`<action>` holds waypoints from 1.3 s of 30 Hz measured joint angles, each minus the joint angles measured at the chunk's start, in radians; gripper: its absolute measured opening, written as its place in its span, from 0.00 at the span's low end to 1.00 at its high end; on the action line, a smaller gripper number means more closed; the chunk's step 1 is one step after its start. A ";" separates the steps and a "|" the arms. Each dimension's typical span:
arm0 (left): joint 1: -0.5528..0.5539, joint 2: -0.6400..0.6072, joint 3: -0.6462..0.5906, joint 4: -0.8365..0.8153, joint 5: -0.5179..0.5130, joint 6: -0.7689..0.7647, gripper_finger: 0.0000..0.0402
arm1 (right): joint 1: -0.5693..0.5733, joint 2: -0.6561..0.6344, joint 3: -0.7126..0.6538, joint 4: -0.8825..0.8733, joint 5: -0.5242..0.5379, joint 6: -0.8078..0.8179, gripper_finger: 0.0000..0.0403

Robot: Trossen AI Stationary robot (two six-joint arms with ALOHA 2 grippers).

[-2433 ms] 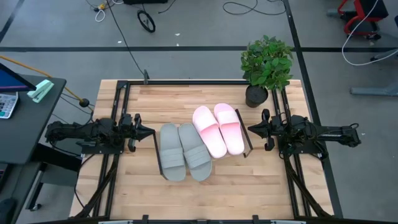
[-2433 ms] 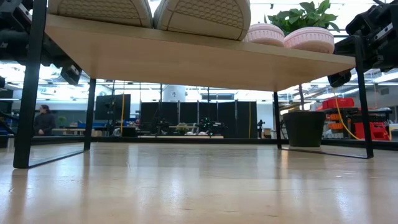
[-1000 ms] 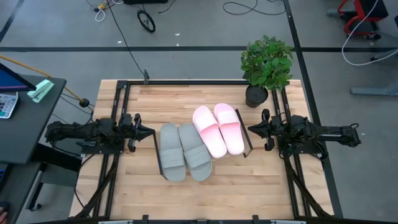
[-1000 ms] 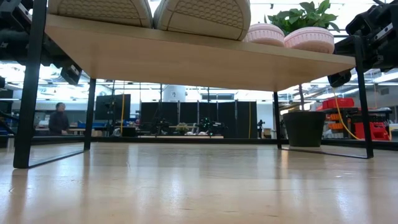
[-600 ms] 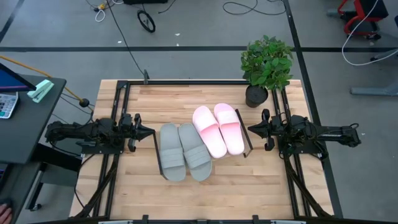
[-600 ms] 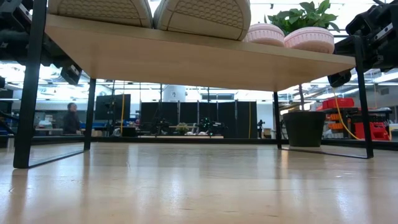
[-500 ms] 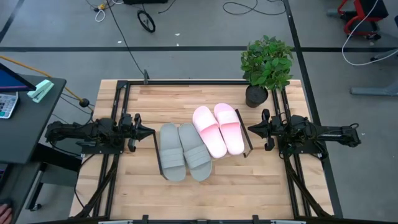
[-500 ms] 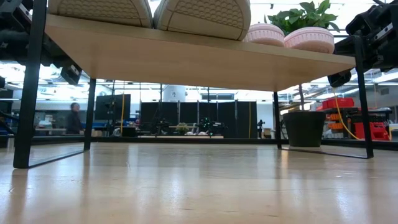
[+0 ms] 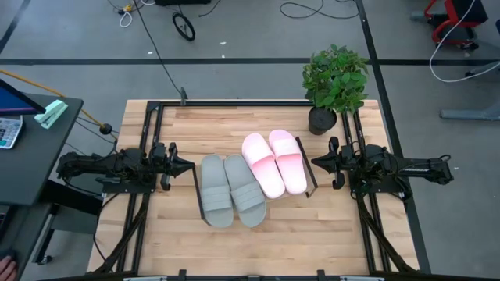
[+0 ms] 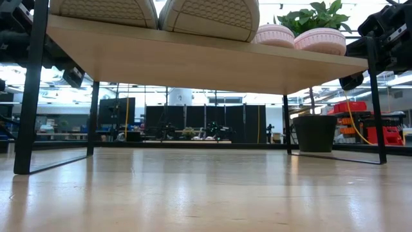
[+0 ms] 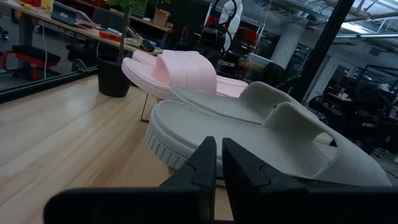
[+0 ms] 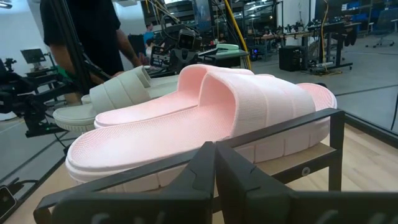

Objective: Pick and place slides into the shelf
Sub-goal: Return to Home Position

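Note:
The shelf point(image 10: 206, 63) stands on the wooden table, its light-wood board on thin black end frames. Two pale grey slides point(image 9: 230, 190) lie sole-down on its left part and two light pink slides point(image 9: 274, 162) on its right part. My left gripper point(image 9: 186, 165) is shut and empty, left of the shelf's left end; the grey slides point(image 11: 261, 134) lie just beyond its fingertips point(image 11: 215, 163). My right gripper point(image 9: 316, 162) is shut and empty, right of the shelf's right end frame point(image 12: 336, 146), facing the pink slides point(image 12: 205, 118).
A potted plant point(image 9: 334, 82) stands at the table's far right corner, just behind my right arm. A person in dark clothes point(image 12: 81, 37) stands beyond the table's left side. Bare tabletop point(image 9: 258, 246) lies between the shelf and the near edge.
Both arms and all slides have kept still. A person far off in the room behind the table has walked rightward and is out of sight now.

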 joint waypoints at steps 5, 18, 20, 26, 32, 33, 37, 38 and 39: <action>0.000 0.000 0.000 0.000 0.000 0.000 0.06 | 0.000 0.000 0.000 0.000 0.000 0.000 0.04; 0.000 0.000 0.000 0.000 0.000 0.000 0.08 | 0.000 0.000 0.000 0.000 0.000 0.000 0.04; 0.000 0.000 0.000 0.000 0.000 0.000 0.08 | 0.000 0.000 0.000 0.000 0.000 0.000 0.04; 0.000 0.000 0.000 0.000 0.000 0.000 0.08 | 0.000 0.000 0.000 0.000 0.000 0.000 0.04; 0.000 0.000 0.000 0.000 0.000 0.000 0.06 | 0.000 0.000 0.000 0.000 0.000 0.000 0.04; 0.000 0.000 0.000 0.000 0.000 0.000 0.05 | 0.000 0.000 0.000 0.000 0.000 0.000 0.04; 0.000 0.000 0.000 0.000 0.000 0.000 0.05 | 0.000 0.000 0.000 0.000 0.000 0.000 0.04; 0.000 0.000 0.000 0.000 0.000 0.000 0.05 | 0.000 0.000 0.000 0.000 0.000 0.000 0.04; 0.000 0.000 0.000 0.000 0.000 0.000 0.05 | 0.000 0.000 0.000 0.000 0.000 0.000 0.04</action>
